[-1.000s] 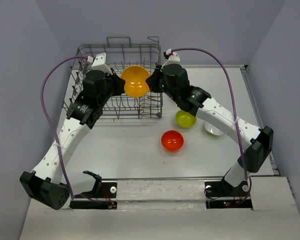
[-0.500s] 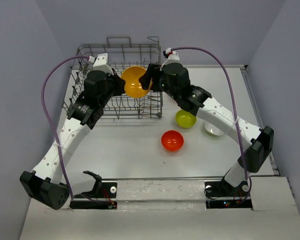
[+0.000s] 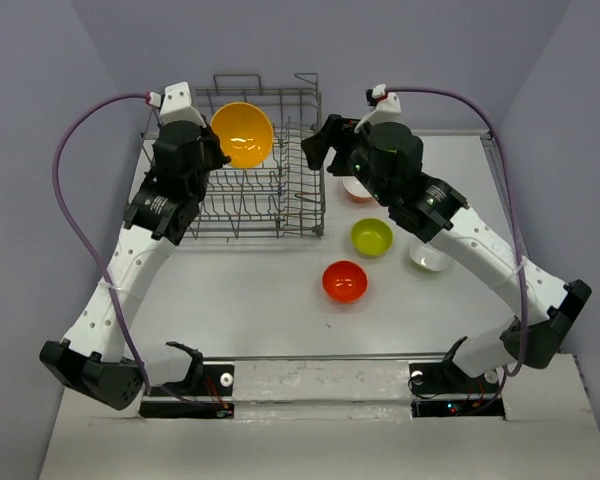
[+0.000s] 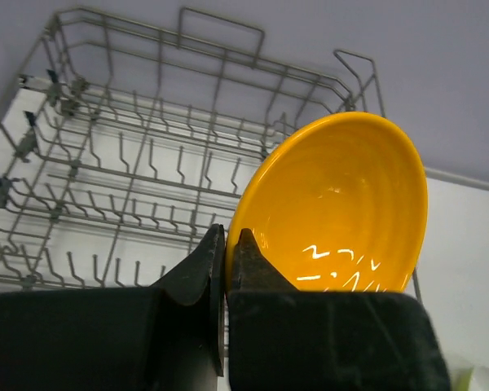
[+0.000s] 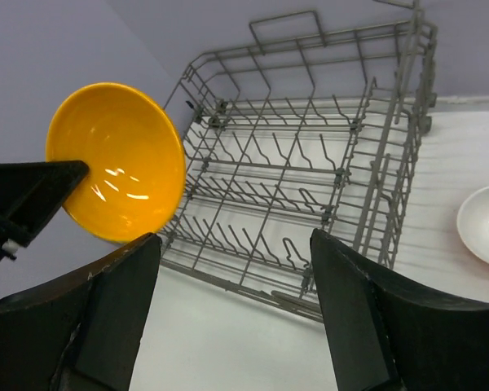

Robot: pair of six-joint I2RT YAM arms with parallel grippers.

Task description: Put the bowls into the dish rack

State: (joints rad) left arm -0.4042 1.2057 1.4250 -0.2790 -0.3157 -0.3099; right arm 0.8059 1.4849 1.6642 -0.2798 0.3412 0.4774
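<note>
My left claw [image 4: 226, 265] now carries the yellow-orange bowl [image 4: 342, 204] alone. Its fingers are pressed together on the rim, and the bowl is tipped on edge over the far middle part of the dish rack [image 3: 302, 212], not yet seated among the tines. My right claw [image 5: 232, 244] is spread wide and holds nothing, hanging just off the rack's right side. 0.5 s ago both claws met at this bowl over the middle of the rack, so I judge the handover done: my right has let go and swung away to the right, and my left has raised the bowl and taken it toward the far left corner. That leaves 1 bowl in hand and 0 loaded. The other 4 sit on the table [image 3: 250, 290] right of the rack: the red-orange bowl [image 3: 345, 281], the lime green bowl [image 3: 371, 236], the white bowl [image 3: 428, 257] and the white bowl with an orange-red outside [image 3: 358, 189], which is partly hidden. What remains for this 1 is lowering it between the tines.
</note>
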